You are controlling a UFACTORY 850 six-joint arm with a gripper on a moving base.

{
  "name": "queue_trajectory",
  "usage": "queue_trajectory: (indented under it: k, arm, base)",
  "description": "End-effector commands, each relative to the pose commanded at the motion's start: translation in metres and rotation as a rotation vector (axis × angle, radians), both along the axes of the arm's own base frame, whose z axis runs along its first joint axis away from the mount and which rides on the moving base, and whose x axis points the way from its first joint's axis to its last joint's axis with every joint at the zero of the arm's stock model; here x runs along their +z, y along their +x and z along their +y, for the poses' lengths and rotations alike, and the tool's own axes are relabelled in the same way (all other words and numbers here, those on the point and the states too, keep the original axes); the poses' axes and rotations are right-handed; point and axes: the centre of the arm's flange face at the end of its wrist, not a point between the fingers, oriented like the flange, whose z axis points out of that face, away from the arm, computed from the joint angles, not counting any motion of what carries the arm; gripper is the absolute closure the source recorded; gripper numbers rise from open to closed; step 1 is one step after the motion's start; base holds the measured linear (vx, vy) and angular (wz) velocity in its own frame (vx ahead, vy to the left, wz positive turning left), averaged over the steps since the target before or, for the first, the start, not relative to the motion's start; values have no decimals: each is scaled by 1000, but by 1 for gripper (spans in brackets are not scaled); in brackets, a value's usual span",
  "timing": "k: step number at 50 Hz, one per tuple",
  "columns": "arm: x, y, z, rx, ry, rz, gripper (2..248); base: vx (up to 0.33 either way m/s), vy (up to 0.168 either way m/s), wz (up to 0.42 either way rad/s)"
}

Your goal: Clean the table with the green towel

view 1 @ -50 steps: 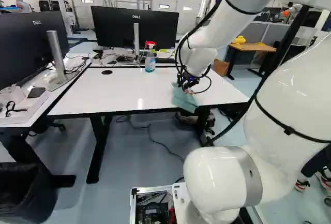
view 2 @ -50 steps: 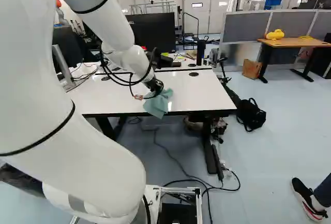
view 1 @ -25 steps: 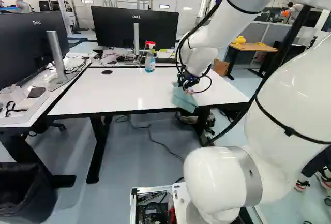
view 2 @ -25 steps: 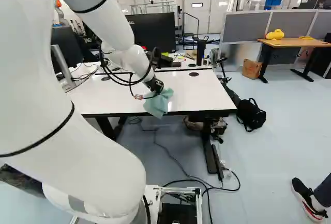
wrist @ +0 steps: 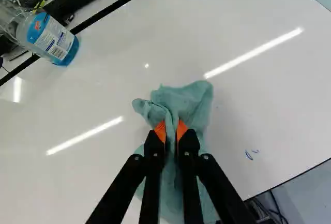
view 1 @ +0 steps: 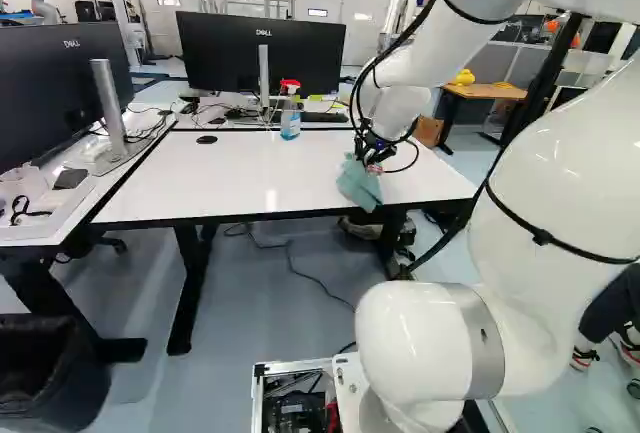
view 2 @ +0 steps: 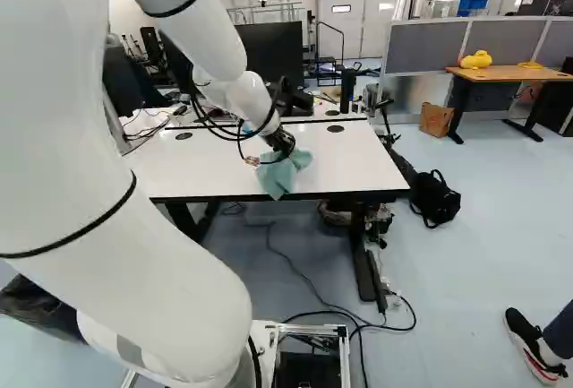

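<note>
The soft green towel [wrist: 194, 100] is bunched up in floppy folds at the table's near edge. The gripper [wrist: 171, 131] has its two fingers pinched almost together, with a fold of towel squeezed between its orange pads. The table [wrist: 114, 69] is flat, smooth and shiny. Small blue squiggles [wrist: 252, 154] beside the towel need rubbing off, so the job seems unfinished; how much is wiped, nobody can tell. Farther off stands a see-through bottle [wrist: 54, 40] with blue at the bottom

green towel [wrist: 182, 100] crumpled near edge of white table [wrist: 274, 89]; blue marks [wrist: 249, 155] nearby
</note>
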Motion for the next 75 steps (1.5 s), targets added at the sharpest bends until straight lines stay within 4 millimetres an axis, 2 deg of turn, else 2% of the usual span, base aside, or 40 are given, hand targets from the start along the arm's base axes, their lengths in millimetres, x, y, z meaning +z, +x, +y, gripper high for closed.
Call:
queue_trajectory:
  k: [41, 75]
  arm:
    - [0, 2, -68, -147, 0, -1, 206]
    - [0, -17, -122, -275, 0, -1, 206]
  base:
    - [0, 0, 0]
    - [0, 0, 0]
